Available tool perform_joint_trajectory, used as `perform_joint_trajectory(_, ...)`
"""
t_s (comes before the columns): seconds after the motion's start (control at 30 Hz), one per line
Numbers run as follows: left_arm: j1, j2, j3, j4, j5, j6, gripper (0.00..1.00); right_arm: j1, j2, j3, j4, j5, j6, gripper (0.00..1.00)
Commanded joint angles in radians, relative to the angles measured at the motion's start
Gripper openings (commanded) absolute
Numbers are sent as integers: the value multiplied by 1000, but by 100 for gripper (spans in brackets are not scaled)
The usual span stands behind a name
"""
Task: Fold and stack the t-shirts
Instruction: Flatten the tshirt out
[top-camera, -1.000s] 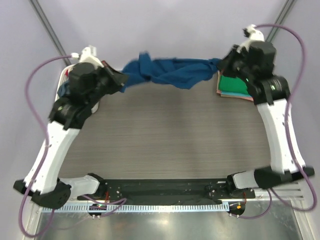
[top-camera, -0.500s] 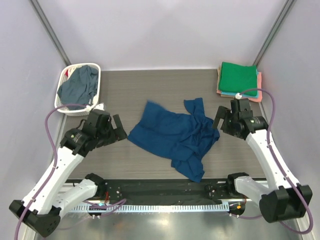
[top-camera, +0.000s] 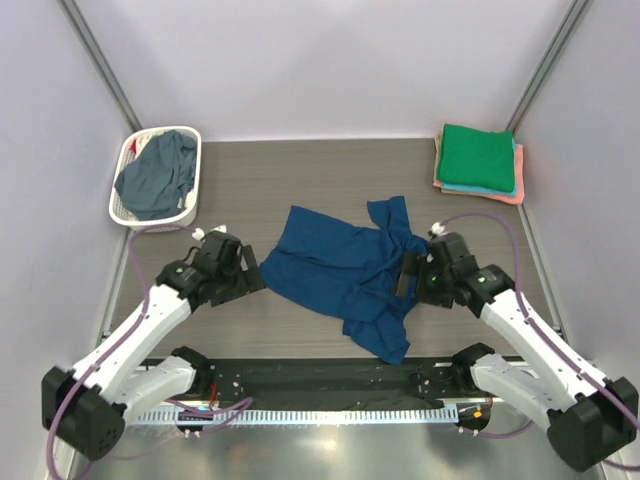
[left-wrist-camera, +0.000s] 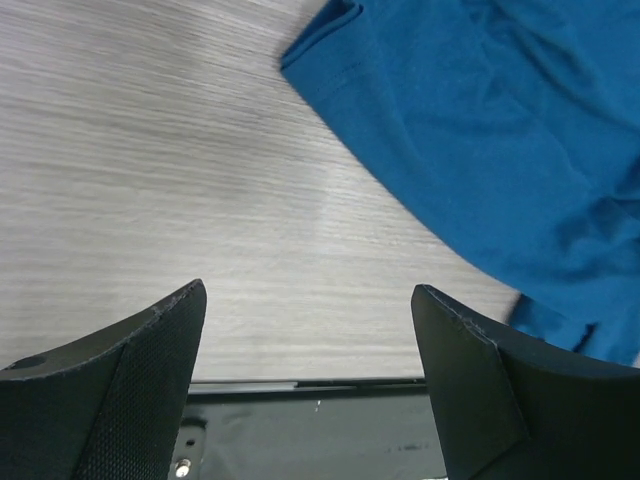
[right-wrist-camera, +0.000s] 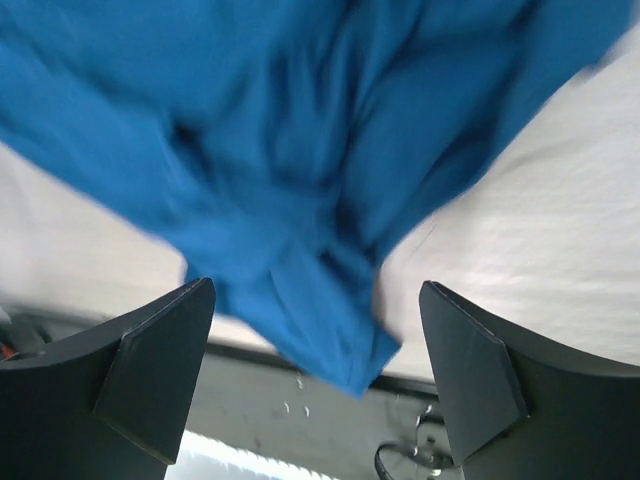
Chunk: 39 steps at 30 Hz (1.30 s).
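From above, a blue cloth t-shirt (top-camera: 340, 270) lies loose and rumpled on the grey wood-grain worktop (top-camera: 300, 180). It sits at the middle of the width, closer to the near edge than the far one, with one sleeve turned up toward the far side and a corner trailing to the near edge. The left gripper (top-camera: 250, 272) sits low just beside the shirt's left edge, and the right gripper (top-camera: 407, 275) is at the shirt's right edge, its black fingers over the cloth. In the far right corner is a stack of folded shirts: a green folded t-shirt (top-camera: 478, 157) on top, with the rim of a teal one (top-camera: 480, 188) and a coral one (top-camera: 505, 197) showing under it. In the far left corner stands a white slotted plastic basket (top-camera: 124, 190) holding a crumpled slate grey-blue t-shirt (top-camera: 155, 175). In the left wrist view, the left gripper (left-wrist-camera: 310, 385) has its dark textured fingers (left-wrist-camera: 120, 390) spread wide with only bare worktop (left-wrist-camera: 150, 150) between them. The blue t-shirt (left-wrist-camera: 500, 130) fills the upper right, apart from both fingers. The right wrist view is blurred. The right gripper (right-wrist-camera: 315, 390) is spread wide and grasps nothing. The blue t-shirt (right-wrist-camera: 290, 150) lies in folds ahead, one corner reaching down between the fingers (right-wrist-camera: 150, 370), with pale worktop (right-wrist-camera: 530, 230) to the right.
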Motion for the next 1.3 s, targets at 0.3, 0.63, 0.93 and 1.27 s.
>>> perform_joint_trajectory(0.3, 95, 417, 91, 374, 105, 20, 59, 264, 97, -45, 181, 150, 191, 89)
perform_joint_trajectory(0.63, 129, 659, 361, 404, 138, 81, 55, 194, 229, 81, 207, 316, 82, 96)
perform_joint_trajectory(0.93, 148, 1053, 790, 371, 115, 179, 59, -6, 276, 96, 290, 121, 0, 96)
perform_joint_trajectory(1.27, 154, 1322, 992, 367, 218, 149, 56, -56, 302, 107, 296, 129, -27, 97)
